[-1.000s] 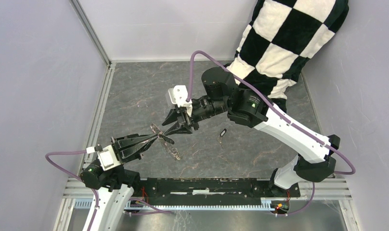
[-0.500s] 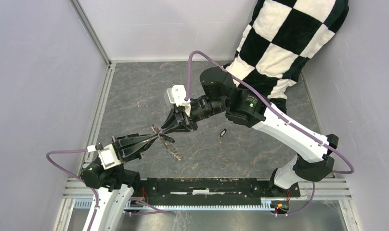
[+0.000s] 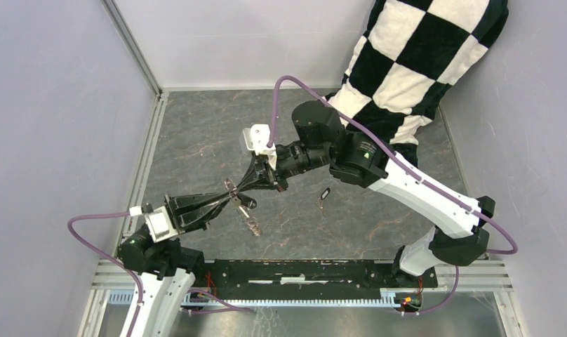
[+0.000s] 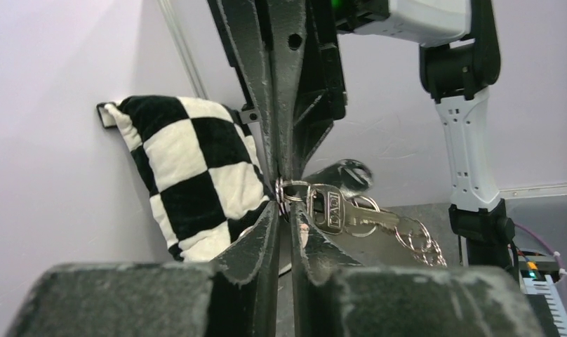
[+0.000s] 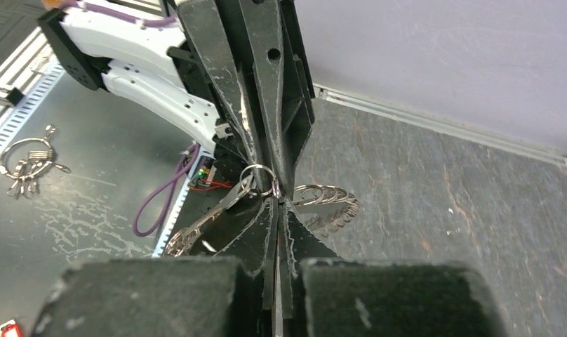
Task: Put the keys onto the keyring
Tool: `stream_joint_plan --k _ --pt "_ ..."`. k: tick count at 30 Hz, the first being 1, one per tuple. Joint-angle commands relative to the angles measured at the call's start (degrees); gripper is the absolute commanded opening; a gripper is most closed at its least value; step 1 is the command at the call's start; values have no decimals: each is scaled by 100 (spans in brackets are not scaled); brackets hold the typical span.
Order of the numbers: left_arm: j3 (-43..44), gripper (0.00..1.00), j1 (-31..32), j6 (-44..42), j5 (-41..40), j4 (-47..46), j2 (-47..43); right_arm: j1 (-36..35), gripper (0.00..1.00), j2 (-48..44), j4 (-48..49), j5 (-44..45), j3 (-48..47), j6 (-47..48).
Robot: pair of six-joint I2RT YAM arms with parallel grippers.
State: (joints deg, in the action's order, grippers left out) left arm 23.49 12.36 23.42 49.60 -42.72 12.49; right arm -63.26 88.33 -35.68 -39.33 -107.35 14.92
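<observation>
My left gripper (image 3: 230,199) and right gripper (image 3: 244,188) meet tip to tip above the table. Both pinch one small split ring (image 4: 289,191), which carries a silvery key (image 4: 333,210) and a chain (image 4: 421,239). The left gripper (image 4: 286,207) shows only a narrow slit, with the ring wire in it. The right gripper (image 5: 277,203) is fully shut on the same small ring (image 5: 258,179). The keyring (image 5: 326,203), a toothed metal wreath, hangs just below the tips. One black-headed key (image 3: 324,195) lies loose on the table to the right.
A checkered black-and-white cloth (image 3: 421,63) hangs over the back right corner. Grey walls close in the table (image 3: 196,133) at left and back. A metal rail (image 3: 302,281) runs along the near edge. A bunch of keys (image 5: 28,165) lies on the metal surface beyond the rail.
The right gripper's fingers closed onto the small ring that the left gripper was holding. Both grippers shifted slightly, and the hanging key swung a little.
</observation>
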Motion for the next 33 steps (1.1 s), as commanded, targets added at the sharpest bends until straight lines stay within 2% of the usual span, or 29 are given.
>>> stream_joint_plan --k 1,7,11,14,18,21,33 --pt "475 20 3 -720 -296 842 65 -17 0 -392 363 806 312 -159" --pt "821 45 3 -1505 -1025 2126 -76 -12 0 -684 73 1540 420 -217" --pt "1088 51 3 -1933 -1199 2631 -50 -19 0 -769 -145 1859 505 -262" --pt "1233 54 3 -1763 -629 2682 81 -18 0 -710 -277 2130 476 -330" --pt "1393 60 3 -825 287 2596 652 -62 0 -601 -372 2309 395 -393" --pt "1466 71 3 -296 579 2490 1065 -134 0 -444 -563 2630 238 -393" --pt "1185 88 12 -622 464 2032 1440 -556 0 264 -1172 4021 -659 -783"
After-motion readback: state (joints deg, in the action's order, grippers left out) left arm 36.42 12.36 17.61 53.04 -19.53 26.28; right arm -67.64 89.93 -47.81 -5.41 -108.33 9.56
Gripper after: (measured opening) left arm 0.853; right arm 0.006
